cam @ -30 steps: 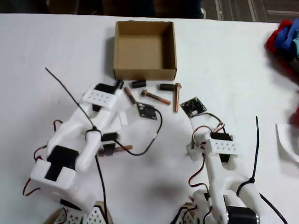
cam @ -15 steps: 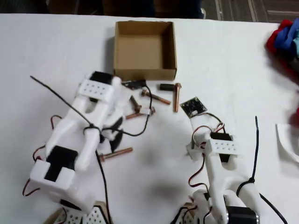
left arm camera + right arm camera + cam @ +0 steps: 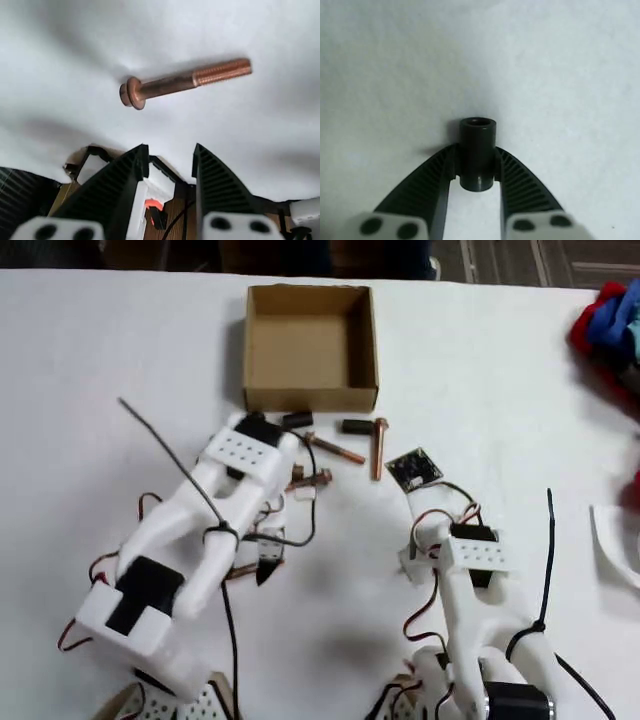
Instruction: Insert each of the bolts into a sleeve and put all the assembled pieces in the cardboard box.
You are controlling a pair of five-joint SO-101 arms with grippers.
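Closest to me, the right gripper [image 3: 476,148] is clamped on a black sleeve [image 3: 477,160]. One ribbed finger presses each side, and the sleeve's open bore points away from the wrist, over the white bench [image 3: 120,330].

Beside it, the left gripper [image 3: 170,147] is low over the bench with its fingers apart and nothing between them. A copper bolt [image 3: 182,82] lies flat just ahead of the fingertips, not touching them. From above, the left arm [image 3: 200,520] hides most of this bolt.

A little farther on, a small circuit board [image 3: 413,469] lies in front of the right arm. A second bolt [image 3: 312,479] lies close to the left arm's wrist.

Beyond these, a third bolt [image 3: 335,448] lies at a slant. A fourth bolt [image 3: 379,448] lies nearly straight away from me with its head at the far end. Just beside that head is a loose sleeve [image 3: 356,426] on its side. Another sleeve [image 3: 296,420] lies near the left arm's wrist, close to the box's front wall.

Farthest off, the cardboard box [image 3: 310,398] stands open-topped on the bench, and I see nothing inside it.
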